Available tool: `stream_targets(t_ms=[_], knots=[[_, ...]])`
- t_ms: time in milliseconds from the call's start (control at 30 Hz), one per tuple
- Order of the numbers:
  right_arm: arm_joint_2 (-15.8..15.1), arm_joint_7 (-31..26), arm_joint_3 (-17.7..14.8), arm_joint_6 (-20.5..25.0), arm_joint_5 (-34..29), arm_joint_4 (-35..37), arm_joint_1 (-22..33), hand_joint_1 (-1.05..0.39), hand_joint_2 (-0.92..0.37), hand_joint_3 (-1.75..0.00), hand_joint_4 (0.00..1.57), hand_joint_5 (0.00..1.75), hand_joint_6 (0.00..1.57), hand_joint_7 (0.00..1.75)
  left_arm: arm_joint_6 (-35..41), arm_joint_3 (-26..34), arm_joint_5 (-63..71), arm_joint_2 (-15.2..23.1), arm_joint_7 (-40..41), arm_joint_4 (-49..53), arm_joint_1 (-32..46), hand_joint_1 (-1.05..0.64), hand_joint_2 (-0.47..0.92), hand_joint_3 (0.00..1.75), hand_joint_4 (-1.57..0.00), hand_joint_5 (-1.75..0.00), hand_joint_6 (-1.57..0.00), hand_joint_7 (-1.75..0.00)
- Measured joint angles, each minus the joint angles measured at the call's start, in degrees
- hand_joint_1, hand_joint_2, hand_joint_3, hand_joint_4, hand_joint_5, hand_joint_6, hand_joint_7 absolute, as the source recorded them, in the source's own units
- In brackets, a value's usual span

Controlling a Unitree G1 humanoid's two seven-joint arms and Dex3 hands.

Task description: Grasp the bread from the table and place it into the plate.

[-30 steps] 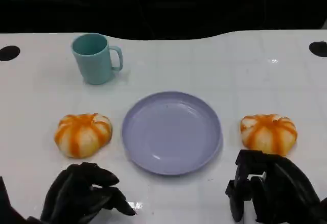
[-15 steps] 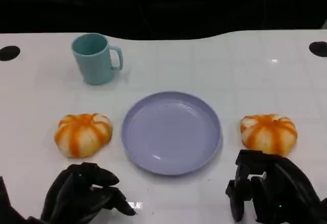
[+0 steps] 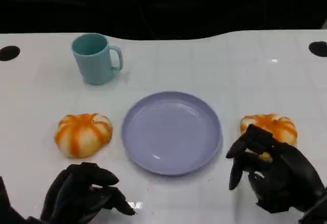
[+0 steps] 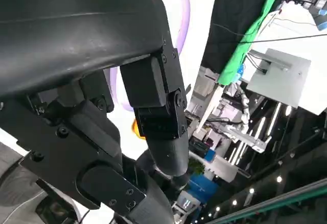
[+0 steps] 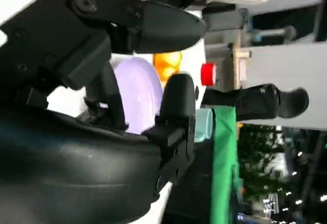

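Note:
Two orange-and-white striped breads lie on the white table, one on each side of the lavender plate (image 3: 153,158). The left bread (image 3: 83,133) sits untouched, a short way ahead of my left hand (image 3: 84,194), which rests near the front edge with loosely bent fingers and holds nothing. My right hand (image 3: 273,175) is raised with its fingers apart, and they cover the near side of the right bread (image 3: 270,124). I cannot tell whether they touch it. The right wrist view shows the plate (image 5: 134,94) and an orange bread (image 5: 167,63) past its fingers (image 5: 176,106).
A teal mug (image 3: 95,58) stands at the back left, well behind the plate. Dark round holes mark the table's far left (image 3: 9,52) and far right (image 3: 318,48) corners. The far table edge borders a black background.
My right hand has moved slightly, spreading its fingers over the near side of the right bread. The left hand, both breads, plate and mug have stayed put.

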Motion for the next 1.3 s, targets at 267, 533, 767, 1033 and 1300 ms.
stream_targets(t_ms=[267,533,767,1033,1300], knots=[[-2.7,-3.0,0.1,-7.4,-4.8,1.5,-1.3,-0.93,-0.92,-0.38,0.01,1.71,0.0,1.38,-0.1,0.1,0.0,0.0,0.0,0.2,-0.2,-0.94,0.59,0.01,-1.57,-0.43,-1.57,-0.16],[-5.6,-9.9,0.1,-13.9,-13.2,3.0,-2.9,-0.88,-0.92,-0.46,0.0,1.41,0.0,1.07,0.0,0.1,0.0,0.0,0.0,0.3,-0.2,-0.92,0.58,0.0,-1.57,-0.42,-1.57,-0.16],[-10.1,-20.3,0.1,-21.4,-25.0,5.1,-4.9,-0.73,-0.77,-0.59,0.0,0.56,0.0,0.68,0.0,0.2,0.0,0.0,0.0,0.4,-0.3,-0.91,0.58,0.0,-1.57,-0.41,-1.57,-0.15],[-14.3,-29.4,0.3,-22.8,-35.6,5.1,-6.1,-0.69,-0.62,-0.71,0.0,0.01,0.0,0.1,0.1,0.0,0.0,0.0,0.0,0.4,-0.3,-0.92,0.58,0.0,-1.57,-0.42,-1.57,-0.16],[-18.1,-33.8,1.9,-15.6,-46.4,-1.9,-6.0,-0.34,-0.01,-1.35,0.0,0.0,0.0,0.0,0.1,-0.1,0.1,-0.1,0.9,1.0,-0.8,-0.93,0.57,0.0,-1.57,-0.42,-1.57,-0.16]])
